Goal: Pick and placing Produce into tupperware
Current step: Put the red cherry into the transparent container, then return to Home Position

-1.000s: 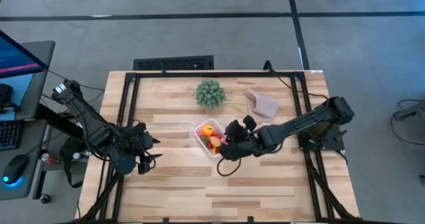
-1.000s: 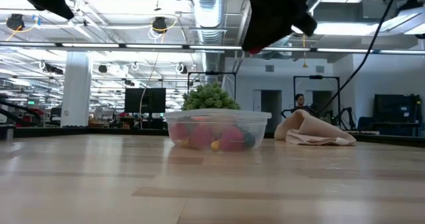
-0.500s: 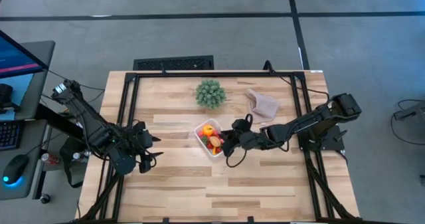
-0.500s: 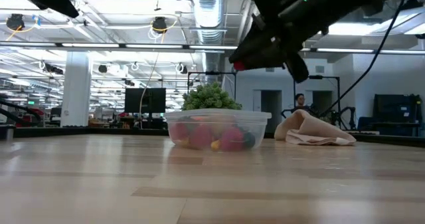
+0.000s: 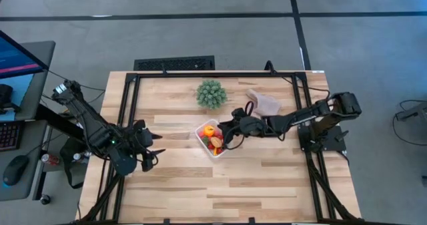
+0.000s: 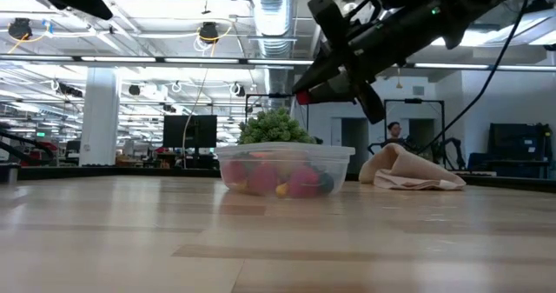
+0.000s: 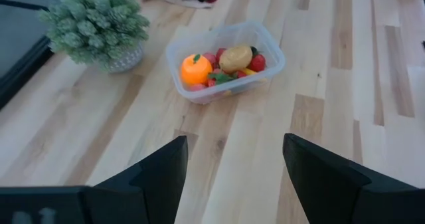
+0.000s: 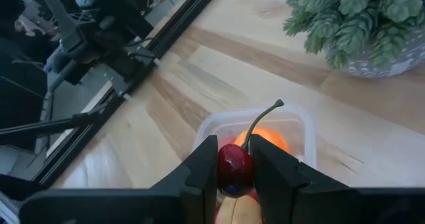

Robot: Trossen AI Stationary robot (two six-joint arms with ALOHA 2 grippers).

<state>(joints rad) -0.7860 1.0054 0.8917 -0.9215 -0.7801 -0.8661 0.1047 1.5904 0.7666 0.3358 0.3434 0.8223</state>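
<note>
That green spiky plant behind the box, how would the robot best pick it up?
Probably by its small pot, not the foliage. The green plant is a loose dome of spiky tufts wider than its base, so the fingers would squash or slip on it. Coming in low from the side, fingers either side of the pot, looks safest. It stands upright, apart from the tupperware.

The small clear plastic rectangular container (image 5: 212,139) sits mid-tabletop (image 5: 200,185), holding tiny toy fruits (image 7: 226,63). Behind it stands the green round spiky plant (image 5: 211,93); the beige cloth (image 5: 264,105) lies right of the plant.
</note>
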